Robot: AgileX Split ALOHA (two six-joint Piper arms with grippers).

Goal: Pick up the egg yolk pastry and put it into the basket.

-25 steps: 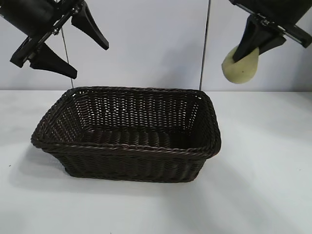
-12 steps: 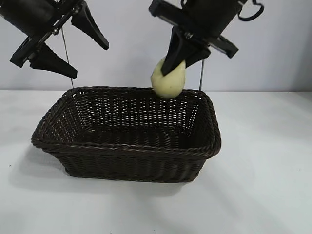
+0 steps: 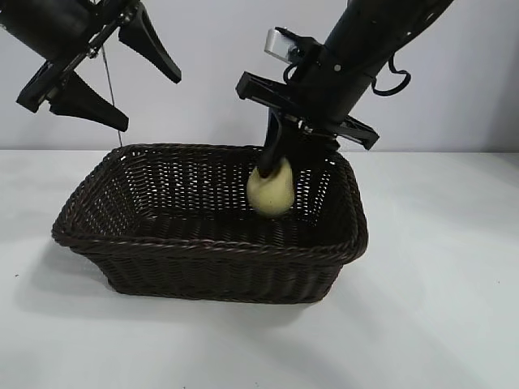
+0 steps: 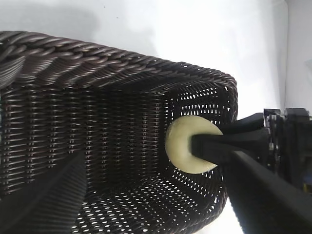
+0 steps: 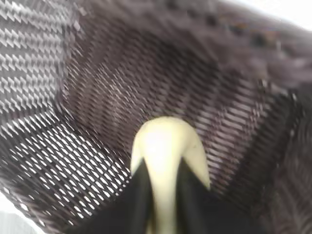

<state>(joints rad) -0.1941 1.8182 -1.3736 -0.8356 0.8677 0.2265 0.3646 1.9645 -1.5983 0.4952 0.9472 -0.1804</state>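
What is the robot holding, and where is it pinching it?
The right gripper holds the egg yolk pastry, pinched across its two flat faces near the top edge, hanging inside the basket. The left gripper holds nothing.

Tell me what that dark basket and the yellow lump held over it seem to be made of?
The basket looks like woven wicker or a plastic imitation: dark brown strands, braided rim, light showing through gaps. The egg yolk pastry, pinched in the right gripper inside the basket, looks like matte, smooth dough or a soft foam replica; which one cannot be told. The left gripper hangs open above.
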